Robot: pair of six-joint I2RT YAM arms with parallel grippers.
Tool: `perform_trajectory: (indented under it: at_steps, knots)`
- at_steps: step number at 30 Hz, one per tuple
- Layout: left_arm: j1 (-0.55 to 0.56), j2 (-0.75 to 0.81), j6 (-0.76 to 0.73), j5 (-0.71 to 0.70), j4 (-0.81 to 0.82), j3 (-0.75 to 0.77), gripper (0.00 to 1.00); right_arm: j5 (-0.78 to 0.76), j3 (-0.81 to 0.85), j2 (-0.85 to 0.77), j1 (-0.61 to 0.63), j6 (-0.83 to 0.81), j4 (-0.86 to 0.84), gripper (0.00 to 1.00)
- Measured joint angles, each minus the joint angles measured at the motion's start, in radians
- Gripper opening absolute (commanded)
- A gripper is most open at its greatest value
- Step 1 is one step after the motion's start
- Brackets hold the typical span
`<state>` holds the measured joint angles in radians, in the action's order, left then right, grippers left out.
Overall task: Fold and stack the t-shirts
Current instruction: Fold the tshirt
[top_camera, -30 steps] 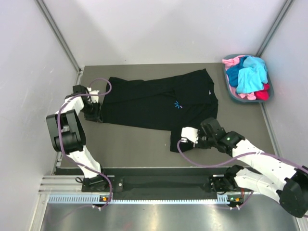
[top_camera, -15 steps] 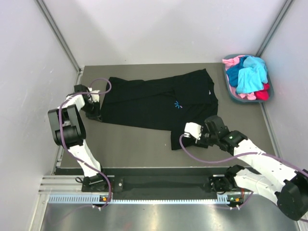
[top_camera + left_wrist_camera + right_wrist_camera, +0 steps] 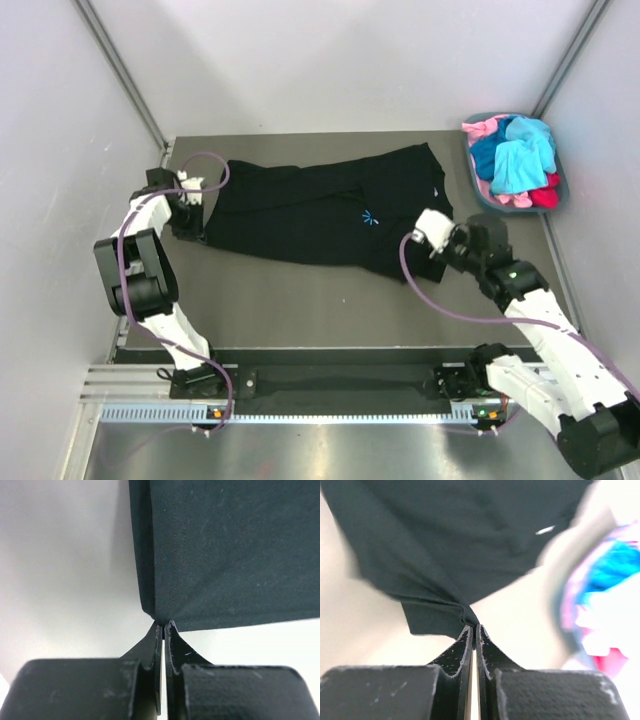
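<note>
I'm working in a robotics lab test cell, not a home. Plain pale panels (image 3: 350, 60) close off the left, far and right sides, joined by bare metal struts (image 3: 120, 70). The dark table (image 3: 290, 310) ends at the near edge in an aluminium rail (image 3: 300, 412) where both arms (image 3: 140, 280) are bolted, cables looping free. The only homely touch is a plastic basket (image 3: 478, 195) of t-shirts (image 3: 520, 160), far right.

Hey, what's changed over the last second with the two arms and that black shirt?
The right gripper, shut on the near flap of the black t-shirt, carried it to the right and farther back, so the flap no longer lies toward the arms. The left gripper closed on the shirt's left corner. The basket and its coloured shirts stayed put.
</note>
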<state>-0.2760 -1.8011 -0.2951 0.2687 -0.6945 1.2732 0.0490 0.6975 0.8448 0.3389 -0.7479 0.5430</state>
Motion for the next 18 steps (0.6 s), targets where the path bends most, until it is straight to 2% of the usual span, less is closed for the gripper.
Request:
perform_trajectory:
  at_steps: [5, 10, 18]
  knots:
    - [0.000, 0.037, -0.026, 0.013, -0.028, 0.055, 0.00, 0.009, 0.200, 0.087, -0.074, 0.002, -0.031, 0.00]
    - [0.000, 0.021, -0.038, 0.054, -0.063, 0.116, 0.00, 0.012, 0.397, 0.294, -0.119, 0.019, -0.064, 0.00]
    - [0.005, -0.179, -0.042, 0.087, -0.093, 0.367, 0.00, 0.003, 0.625, 0.623, -0.159, 0.043, -0.124, 0.00]
